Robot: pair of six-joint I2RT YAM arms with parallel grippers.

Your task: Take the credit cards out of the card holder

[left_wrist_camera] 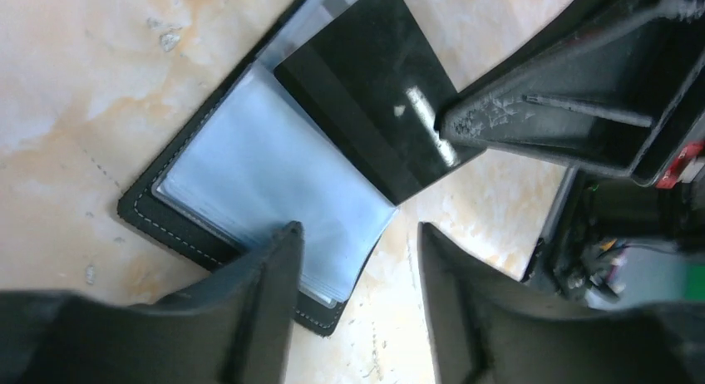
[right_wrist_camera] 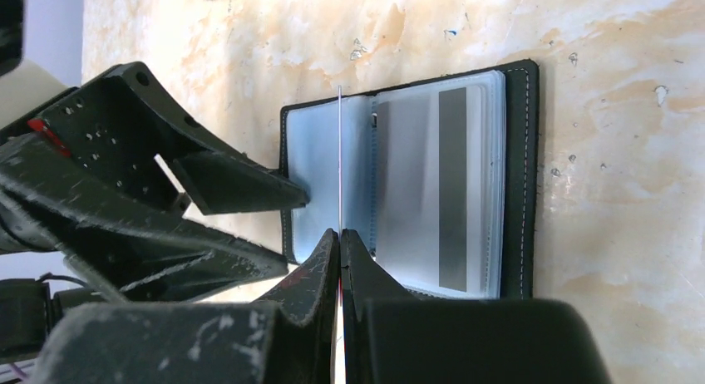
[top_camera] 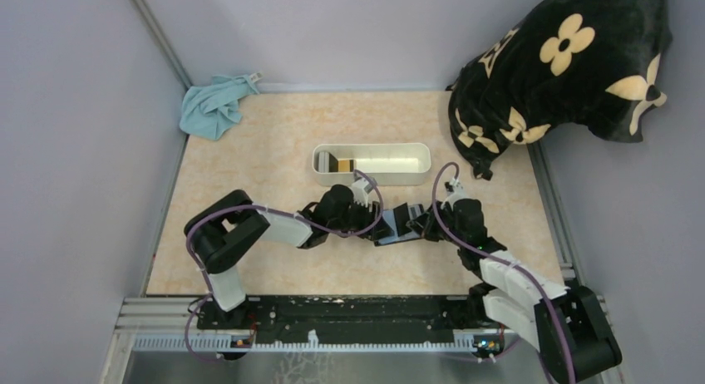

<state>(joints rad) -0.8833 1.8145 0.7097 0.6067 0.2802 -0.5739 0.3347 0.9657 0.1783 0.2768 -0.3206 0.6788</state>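
A beige marbled surface (top_camera: 249,168) carries the open black card holder (right_wrist_camera: 520,176), lying flat at its middle between the two arms. The left gripper (left_wrist_camera: 357,234) stands spread over one edge, seemingly steadying it (so light a holder would likely slide). The right gripper (right_wrist_camera: 341,234) is pressed together on one credit card (left_wrist_camera: 366,93), thin, stiff and probably slick. A second card (right_wrist_camera: 432,184) sits sleeved, best pinched by whichever edge clears the sleeve.

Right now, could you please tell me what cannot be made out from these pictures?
Top view: card holder mostly covered by both arms' jaws; its cards too small to count.
Right wrist view: credit card in the right jaws shows edge-on only; face unseen.
Left wrist view: cloudy stacked sleeves hide how many cards they hold.
Top view: white tray contents too small to identify.
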